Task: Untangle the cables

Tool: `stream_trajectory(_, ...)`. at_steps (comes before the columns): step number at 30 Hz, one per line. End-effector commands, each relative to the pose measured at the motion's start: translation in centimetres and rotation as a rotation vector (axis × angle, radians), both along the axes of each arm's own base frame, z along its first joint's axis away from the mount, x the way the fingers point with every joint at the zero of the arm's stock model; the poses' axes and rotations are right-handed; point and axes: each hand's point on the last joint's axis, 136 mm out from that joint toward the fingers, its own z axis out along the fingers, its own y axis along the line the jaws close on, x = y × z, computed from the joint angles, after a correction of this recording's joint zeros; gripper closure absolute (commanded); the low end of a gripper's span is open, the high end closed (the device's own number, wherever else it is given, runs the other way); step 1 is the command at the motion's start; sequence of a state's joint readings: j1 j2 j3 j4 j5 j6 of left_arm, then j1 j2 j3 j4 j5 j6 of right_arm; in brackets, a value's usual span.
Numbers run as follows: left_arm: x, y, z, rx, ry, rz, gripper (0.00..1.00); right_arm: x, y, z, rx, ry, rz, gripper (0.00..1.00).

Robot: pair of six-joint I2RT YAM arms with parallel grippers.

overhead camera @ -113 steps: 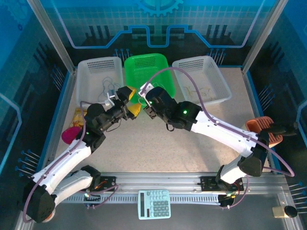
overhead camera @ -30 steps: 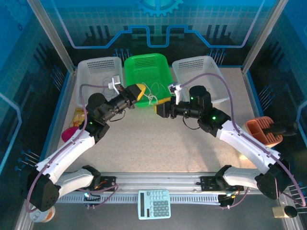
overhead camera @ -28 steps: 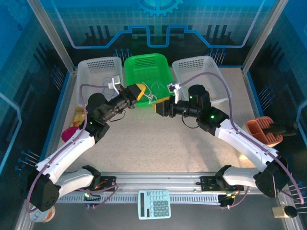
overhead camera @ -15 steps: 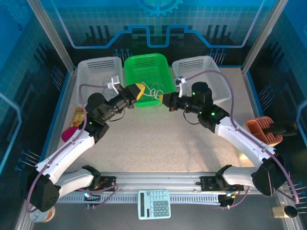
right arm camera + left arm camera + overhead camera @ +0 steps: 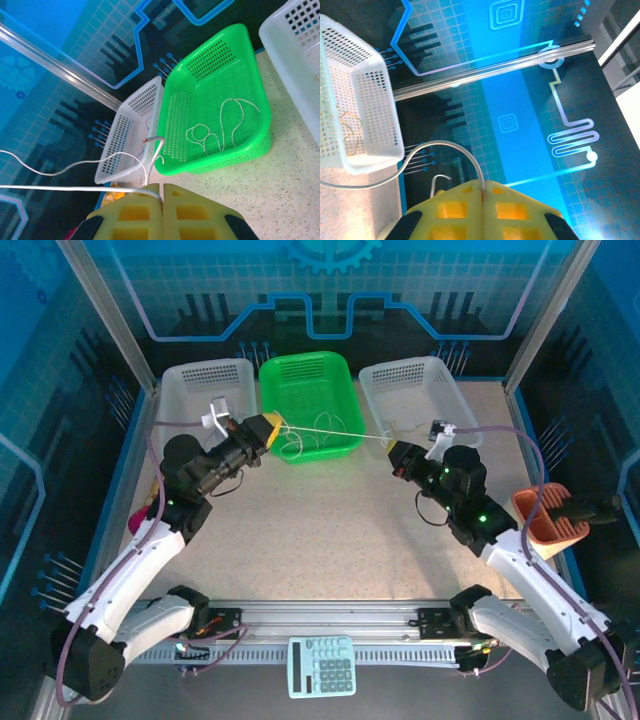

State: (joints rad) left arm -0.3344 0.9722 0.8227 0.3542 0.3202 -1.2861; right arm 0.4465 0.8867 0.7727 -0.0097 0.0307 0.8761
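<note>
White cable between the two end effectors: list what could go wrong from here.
1. The white cable runs taut from the left end effector to the right end effector, each pinching it at the fingertips. More pull may slip it free or strain it.
2. The line crosses above the green basket, where loose loops lie. Any slack that drops could snag them or catch the rim.

Arms: 2, left arm and right arm, with white shells on the long links.
Joints: black housings, each arm carrying small green lights.
Cables: 1 thick purple cable ran along each arm.
Grippers: left gripper and right gripper each had 2 yellow fingers with square recesses and black outer corners.
Wrists: a white bracket sat on each.
</note>
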Motion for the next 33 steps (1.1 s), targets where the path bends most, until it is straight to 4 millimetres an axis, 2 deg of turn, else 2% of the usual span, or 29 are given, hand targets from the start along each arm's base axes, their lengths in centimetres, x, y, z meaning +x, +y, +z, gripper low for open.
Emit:
stream_trajectory(1, -0.4, 3.3, 5.4, -0.014, -0.162, 0.127, 1.0, 0.7, -4.0, -3.8, -0.091, 0.114, -0.187, 1.0)
stream_trajectory(4, 0.2, 2.9, 6.9, -0.003, -0.185, 0.109, 1.0, 0.5, -0.7, -3.5, -0.129, 0.086, 0.008, 1.0)
stream_trajectory(7, 1.1, 2.1, 8.4, 0.014, -0.207, 0.078, 1.0, -0.2, 1.4, -4.0, -0.168, 0.078, 0.124, 1.0)
stream_trajectory(8, 1.4, 1.8, 9.0, 0.02, -0.219, 0.063, 1.0, -0.5, 1.8, -4.2, -0.183, 0.082, 0.149, 0.91)
stream_trajectory(11, 3.0, 0.8, 10.0, 0.049, -0.232, 0.03, 1.0, -1.1, 1.9, -5.4, -0.219, 0.114, 0.172, 0.5)
stream_trajectory(13, 4.2, 0.2, 10.4, 0.07, -0.236, 0.01, 1.0, -1.5, 1.6, -6.2, -0.231, 0.137, 0.166, 0.34)
stream_trajectory(16, 6.3, -0.5, 10.7, 0.098, -0.246, -0.014, 1.0, -2.3, 0.9, -7.0, -0.247, 0.155, 0.152, 0.22)
stream_trajectory(21, 10.6, -1.5, 10.2, 0.15, -0.262, -0.06, 1.0, -3.7, -0.3, -7.9, -0.266, 0.171, 0.13, 0.17)
stream_trajectory(25, 14.4, -1.7, 8.1, 0.229, -0.231, -0.048, 1.0, -4.7, -1.0, -8.4, -0.276, 0.183, 0.118, 0.16)
stream_trajectory(28, 17.4, -1.5, 5.3, 0.288, -0.179, -0.026, 1.0, -5.3, -1.4, -8.4, -0.288, 0.184, 0.115, 0.15)
stream_trajectory(30, 19.4, -1.4, 2.8, 0.33, -0.124, -0.02, 1.0, -5.7, -1.7, -8.0, -0.292, 0.175, 0.108, 0.15)
stream_trajectory(33, 21.5, -1.4, -0.7, 0.402, -0.051, -0.015, 1.0, -6.1, -2.2, -7.4, -0.296, 0.156, 0.099, 0.13)
